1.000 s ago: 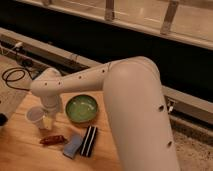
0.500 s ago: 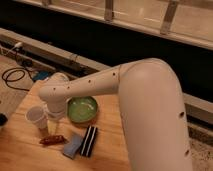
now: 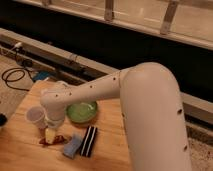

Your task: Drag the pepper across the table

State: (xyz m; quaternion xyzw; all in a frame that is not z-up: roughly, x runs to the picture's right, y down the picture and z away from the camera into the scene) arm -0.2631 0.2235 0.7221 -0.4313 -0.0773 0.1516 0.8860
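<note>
The pepper (image 3: pixel 56 139) is a small dark red-brown chili lying on the light wooden table (image 3: pixel 30 155), left of the blue sponge. My gripper (image 3: pixel 50 135) hangs from the white arm and hovers over the pepper's left part, hiding some of it from view. The white arm (image 3: pixel 100 90) reaches in from the right across the table.
A white paper cup (image 3: pixel 35 116) stands just left of the gripper. A green bowl (image 3: pixel 82 111) sits behind it. A blue sponge (image 3: pixel 73 145) and a black-and-white striped block (image 3: pixel 89 141) lie to the pepper's right. Cables (image 3: pixel 15 76) lie on the floor beyond the table's far left edge.
The arm has swung a little toward the front of the table, bringing the gripper over the pepper. The pepper, cup, bowl, sponge and block have stayed in place.
</note>
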